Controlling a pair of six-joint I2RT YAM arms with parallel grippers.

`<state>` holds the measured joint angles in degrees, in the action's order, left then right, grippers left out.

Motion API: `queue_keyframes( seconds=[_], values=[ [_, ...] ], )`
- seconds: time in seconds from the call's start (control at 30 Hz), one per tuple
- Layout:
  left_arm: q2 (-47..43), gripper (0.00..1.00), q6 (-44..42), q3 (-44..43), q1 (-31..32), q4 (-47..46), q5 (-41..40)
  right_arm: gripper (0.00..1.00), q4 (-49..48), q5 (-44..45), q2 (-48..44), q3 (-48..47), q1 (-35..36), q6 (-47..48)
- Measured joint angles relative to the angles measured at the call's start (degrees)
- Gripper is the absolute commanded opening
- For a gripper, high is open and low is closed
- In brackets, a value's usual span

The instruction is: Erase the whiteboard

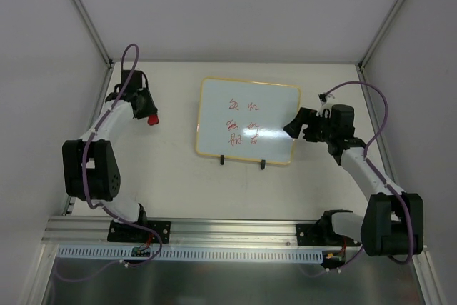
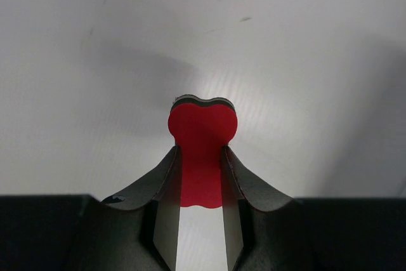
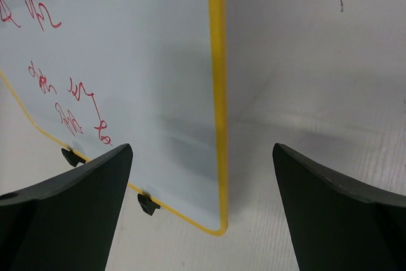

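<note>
Two grippers, left gripper pinching red block, right gripper spread wide, whiteboard edge below its jaws

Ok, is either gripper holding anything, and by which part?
The left gripper is shut on the red block, pinching its narrow stem; the wider head sticks out past the tips. The right gripper is open, holding nothing.

whiteboard: red scribbles by hand, in loose rows; none reads as a word or number
other surfaces: no legible text
</note>
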<state>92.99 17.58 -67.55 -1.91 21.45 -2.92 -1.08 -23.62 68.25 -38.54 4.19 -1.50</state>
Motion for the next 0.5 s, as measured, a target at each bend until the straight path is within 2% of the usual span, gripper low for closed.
queue_keyframes(
  seconds=[0.27,0.5],
  values=[
    [-6.1,0.0,0.0,-0.5,14.1,0.0,0.0,0.88,-3.1,-3.8,4.6,0.0,-1.5,1.3],
    [-6.5,0.0,-0.4,-5.1,25.6,0.4,-2.5,0.73,-3.7,-5.8,5.8,0.0,-1.7,3.2]
  ],
)
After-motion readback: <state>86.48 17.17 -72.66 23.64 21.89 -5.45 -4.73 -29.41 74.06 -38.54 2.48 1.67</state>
